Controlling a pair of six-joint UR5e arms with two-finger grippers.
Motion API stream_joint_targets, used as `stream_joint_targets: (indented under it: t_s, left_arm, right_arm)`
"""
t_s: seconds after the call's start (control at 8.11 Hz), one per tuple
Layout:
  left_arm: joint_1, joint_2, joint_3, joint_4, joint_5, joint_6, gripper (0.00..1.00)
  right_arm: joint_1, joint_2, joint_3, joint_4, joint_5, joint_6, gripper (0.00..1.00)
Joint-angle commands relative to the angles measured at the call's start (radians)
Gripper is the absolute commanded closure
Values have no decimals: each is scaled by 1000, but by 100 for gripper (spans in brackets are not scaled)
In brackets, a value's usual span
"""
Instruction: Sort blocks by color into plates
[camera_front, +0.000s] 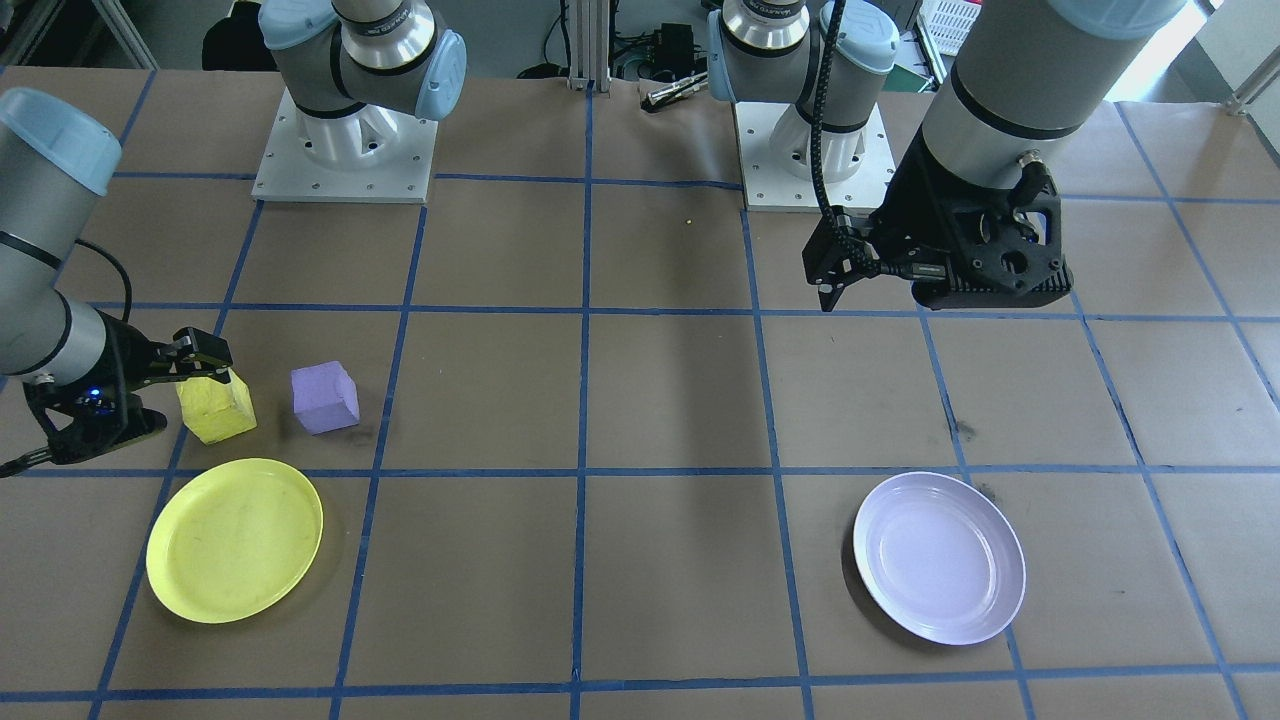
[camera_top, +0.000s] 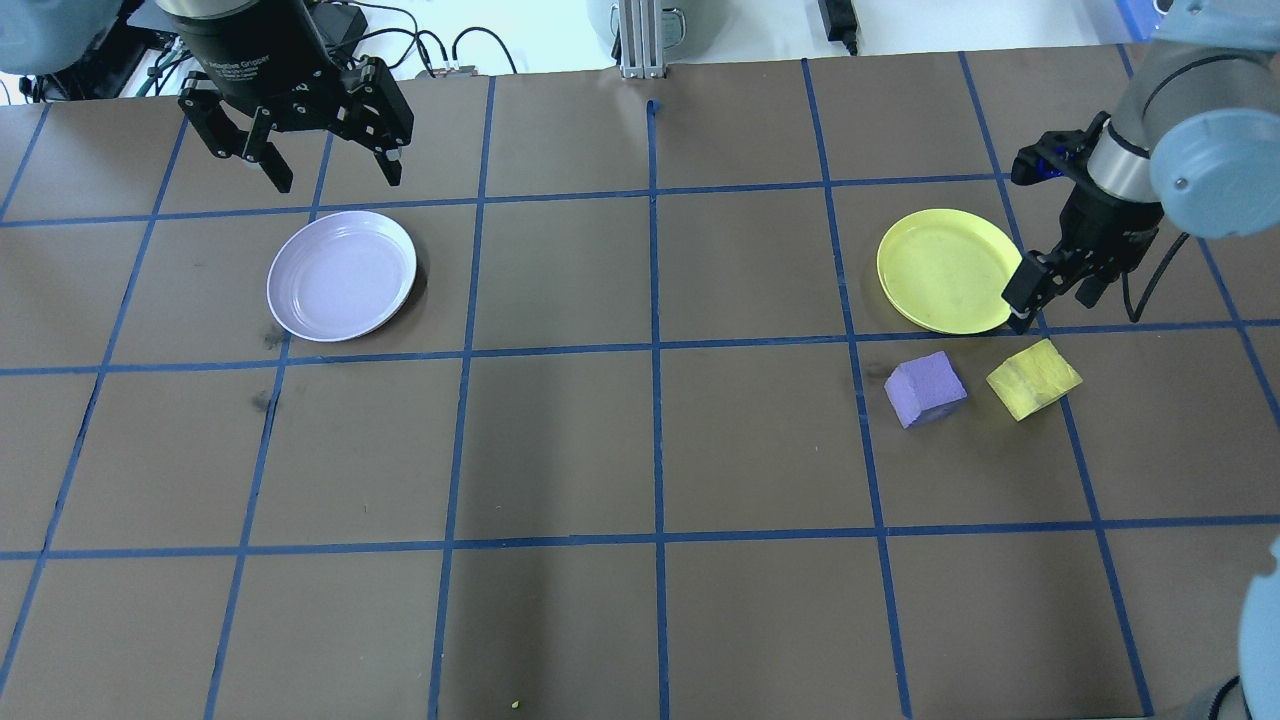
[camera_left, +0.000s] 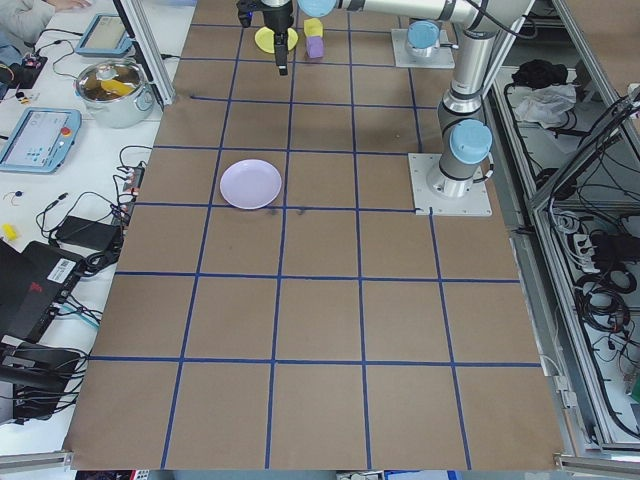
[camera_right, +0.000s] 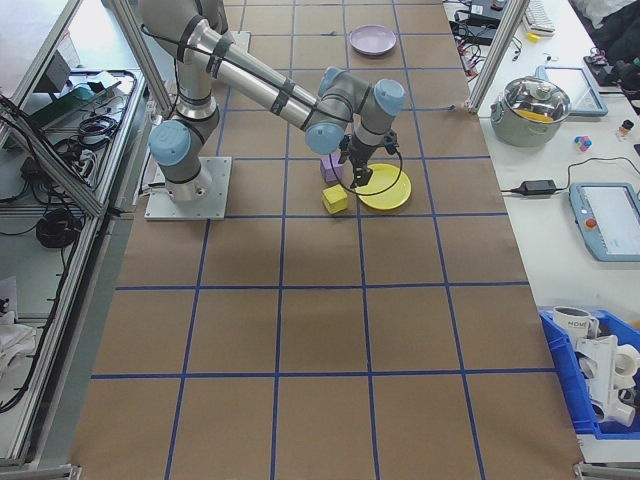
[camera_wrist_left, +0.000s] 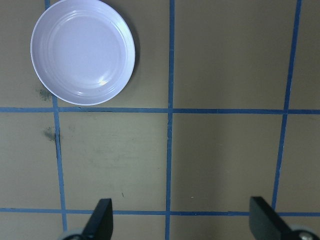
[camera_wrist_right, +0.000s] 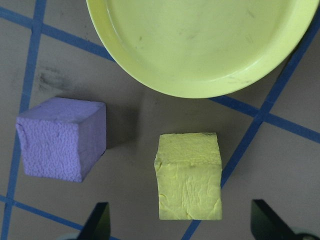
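The yellow block (camera_top: 1033, 378) and the light purple block (camera_top: 925, 388) lie side by side on the table, just on the robot's side of the yellow plate (camera_top: 945, 270). My right gripper (camera_top: 1050, 308) hangs open above the yellow block (camera_wrist_right: 189, 176), whose sides fall between the two fingertips in the right wrist view; the purple block (camera_wrist_right: 61, 138) lies to its left there. The lavender plate (camera_top: 342, 275) rests bare at the far left. Beyond it my left gripper (camera_top: 338, 182) hovers open and holds nothing, its fingers (camera_wrist_left: 102, 215) wide apart.
Brown paper with a blue tape grid (camera_top: 655, 345) covers the table. The two arm bases (camera_front: 345, 150) stand at the robot's edge. A side bench with a pot (camera_right: 538, 108), tablets and cables runs along the operators' side.
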Motion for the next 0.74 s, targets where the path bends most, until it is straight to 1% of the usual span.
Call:
stream_joint_targets:
  t_s: [0.0,0.12,0.25,0.37,0.49,0.62]
  left_arm:
    - [2,0,-1,0,-5,0,0]
    - [2,1,-1,0,-7,0,0]
    - [2,3,-1,0,-5,0,0]
    - [2,6,1,0,-5,0,0]
    - [2,6,1,0,-7,-1,0]
    - [1,10,1,0,-7,-1,0]
  right_arm:
    - [0,5,104,-86,-85,-26,0]
    - [0,7,104,-89,-83,-26,0]
    - [0,20,104,-115,-77,-26,0]
    - [0,48,105,-126,-71,-25,0]
    - [0,77,104,-156,-72,-28,0]
    - [0,92,104,-170,-72,-26,0]
